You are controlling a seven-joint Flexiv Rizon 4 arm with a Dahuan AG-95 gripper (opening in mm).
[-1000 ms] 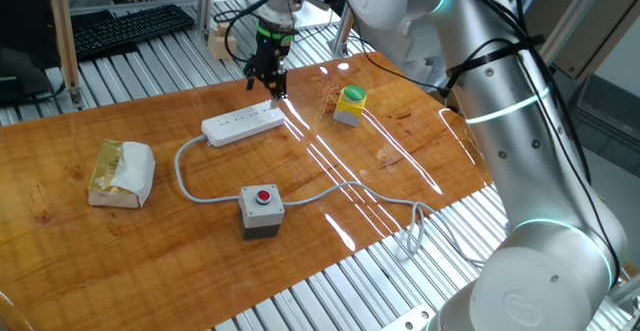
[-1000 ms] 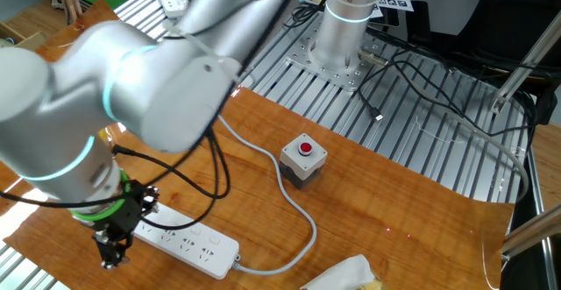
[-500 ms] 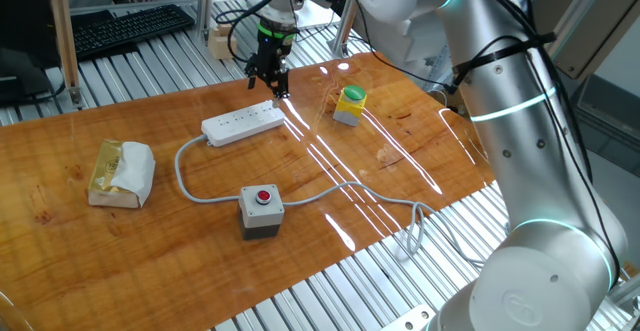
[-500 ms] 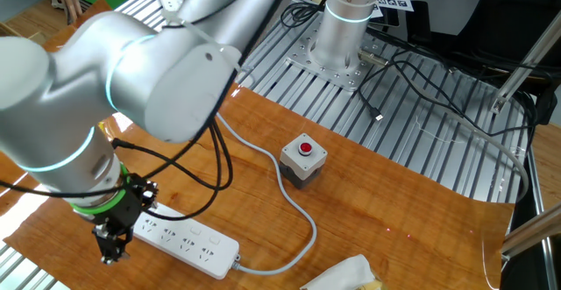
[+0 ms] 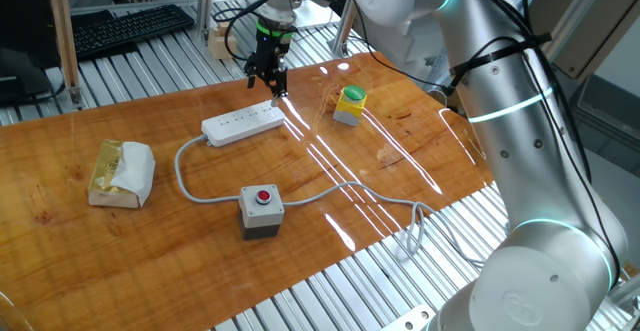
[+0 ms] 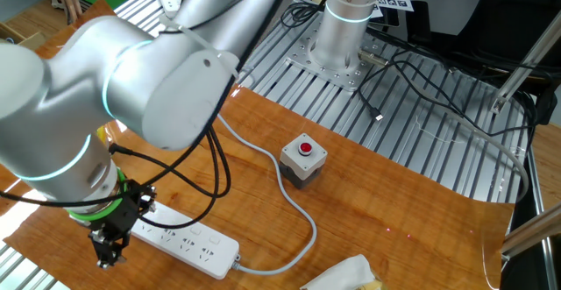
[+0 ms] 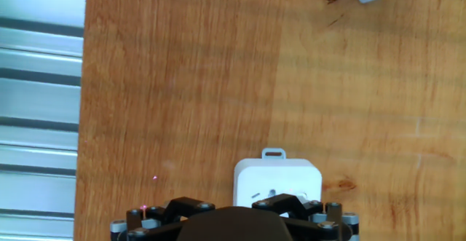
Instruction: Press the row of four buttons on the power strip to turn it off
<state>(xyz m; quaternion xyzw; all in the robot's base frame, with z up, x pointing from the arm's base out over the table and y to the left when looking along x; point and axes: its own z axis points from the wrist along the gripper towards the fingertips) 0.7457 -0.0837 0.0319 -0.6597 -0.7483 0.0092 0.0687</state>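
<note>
Long flat white plastic power strip (image 5: 243, 123) lies on the wooden desk (image 5: 400, 161), grey cable (image 5: 185, 176) off its left end in one fixed view. Black two-finger gripper (image 5: 268, 79) points down over strip's right end; jaws wide apart per the hand view. Grey box w/ red round button (image 5: 262, 211) nearer the front, yellow-green capped block (image 5: 350, 105) to the right, well apart.
</note>
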